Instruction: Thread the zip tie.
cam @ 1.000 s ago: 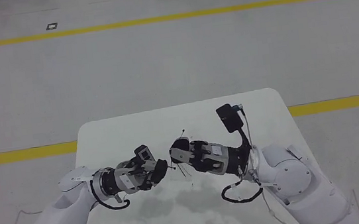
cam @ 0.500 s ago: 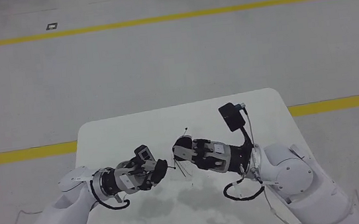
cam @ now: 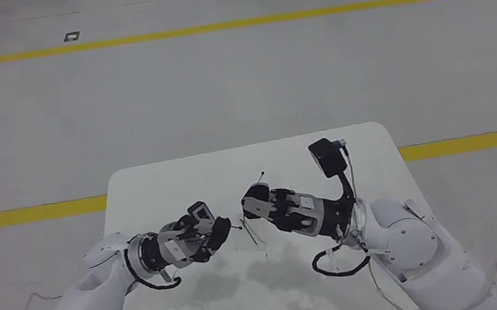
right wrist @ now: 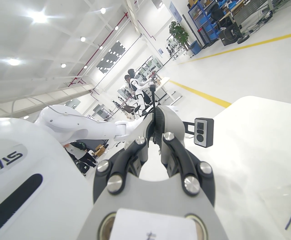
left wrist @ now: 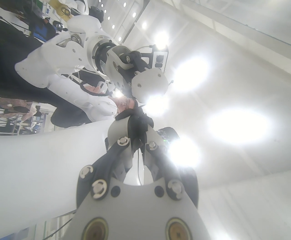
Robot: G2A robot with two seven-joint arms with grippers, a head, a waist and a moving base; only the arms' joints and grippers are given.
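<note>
Right hand [cam: 252, 202], with zip tie [right wrist: 154, 100], farther from left hand [cam: 222, 226]

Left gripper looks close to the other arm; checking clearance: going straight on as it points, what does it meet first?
Probably the right gripper, shut on the zip tie just ahead of the left gripper; depth is unclear, so it might slip past.
</note>
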